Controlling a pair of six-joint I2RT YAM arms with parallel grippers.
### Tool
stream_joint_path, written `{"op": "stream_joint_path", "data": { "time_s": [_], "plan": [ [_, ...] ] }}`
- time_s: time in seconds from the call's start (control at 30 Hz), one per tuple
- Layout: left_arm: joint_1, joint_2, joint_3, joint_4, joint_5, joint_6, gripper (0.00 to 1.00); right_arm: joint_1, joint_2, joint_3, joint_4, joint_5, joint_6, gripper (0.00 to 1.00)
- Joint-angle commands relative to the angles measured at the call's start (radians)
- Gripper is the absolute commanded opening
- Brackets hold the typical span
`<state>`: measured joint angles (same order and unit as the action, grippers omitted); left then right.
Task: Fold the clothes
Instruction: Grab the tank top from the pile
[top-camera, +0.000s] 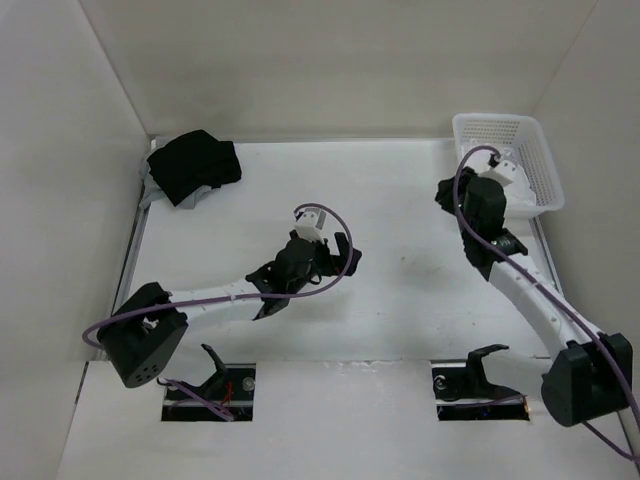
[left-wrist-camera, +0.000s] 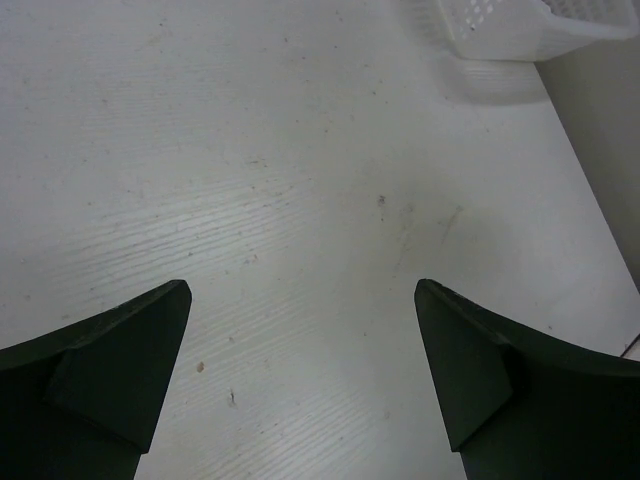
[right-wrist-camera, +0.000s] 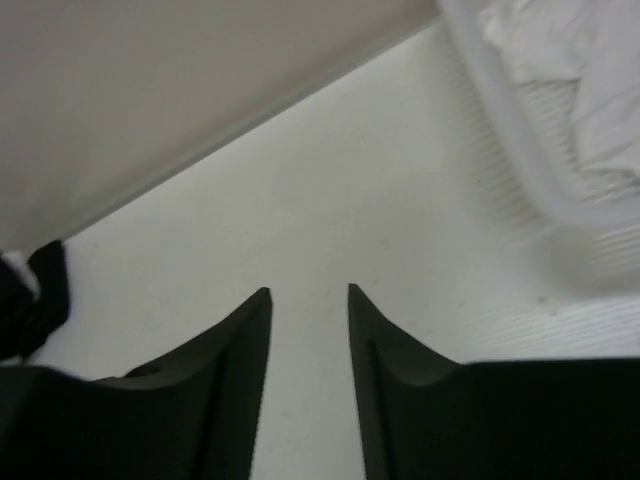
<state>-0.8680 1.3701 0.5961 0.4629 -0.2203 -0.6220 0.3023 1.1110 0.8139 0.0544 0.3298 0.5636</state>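
Inside the white plastic mesh basket (top-camera: 500, 128), far right corner of the white table (top-camera: 400, 300), lies the crumpled thin white fabric garment (right-wrist-camera: 590, 90). Right gripper (right-wrist-camera: 308, 292) beside it: jaws partly apart, empty. Left gripper (left-wrist-camera: 302, 290) mid-table: spread wide, empty.

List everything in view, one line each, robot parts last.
garment: one, white, crumpled inside the basket
basket: one, white, far right corner of the table
black cloth: one bundle, black, far left corner
table: one, white, under everything
left tool: one, black, wide open, over bare mid-table
right tool: one, black, partly open and empty, beside the basket
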Motion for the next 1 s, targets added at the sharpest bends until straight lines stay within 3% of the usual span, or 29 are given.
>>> {"op": "stream_joint_path", "data": {
  "time_s": [0.0, 0.07, 0.13, 0.3, 0.4, 0.5, 0.6, 0.83, 0.97],
  "plan": [
    [-0.019, -0.005, 0.013, 0.117, 0.018, 0.027, 1.0, -0.136, 0.088, 0.105, 0.065, 0.02, -0.033, 0.34],
    [-0.021, 0.007, -0.004, 0.143, 0.018, 0.025, 1.0, -0.205, 0.179, 0.166, 0.056, 0.02, -0.033, 0.18],
    [-0.021, 0.017, -0.012, 0.151, 0.019, 0.019, 1.0, -0.263, 0.267, 0.233, 0.03, 0.02, -0.033, 0.1],
    [-0.019, 0.038, -0.031, 0.203, 0.059, 0.024, 1.0, -0.369, 0.495, 0.416, -0.047, 0.022, -0.024, 0.07],
    [-0.007, 0.049, -0.038, 0.223, 0.084, 0.015, 1.0, -0.397, 0.616, 0.523, -0.099, 0.015, -0.036, 0.16],
    [0.004, 0.064, -0.036, 0.223, 0.093, 0.013, 1.0, -0.418, 0.752, 0.652, -0.188, 0.008, -0.041, 0.33],
    [0.02, 0.078, -0.036, 0.226, 0.096, 0.007, 1.0, -0.427, 0.872, 0.75, -0.238, 0.005, -0.028, 0.44],
    [0.057, 0.086, -0.041, 0.24, 0.124, -0.024, 1.0, -0.464, 1.047, 0.919, -0.338, -0.021, 0.005, 0.53],
    [0.076, 0.09, -0.048, 0.263, 0.159, -0.053, 1.0, -0.475, 1.139, 1.007, -0.379, -0.04, 0.021, 0.53]
  ]
}}
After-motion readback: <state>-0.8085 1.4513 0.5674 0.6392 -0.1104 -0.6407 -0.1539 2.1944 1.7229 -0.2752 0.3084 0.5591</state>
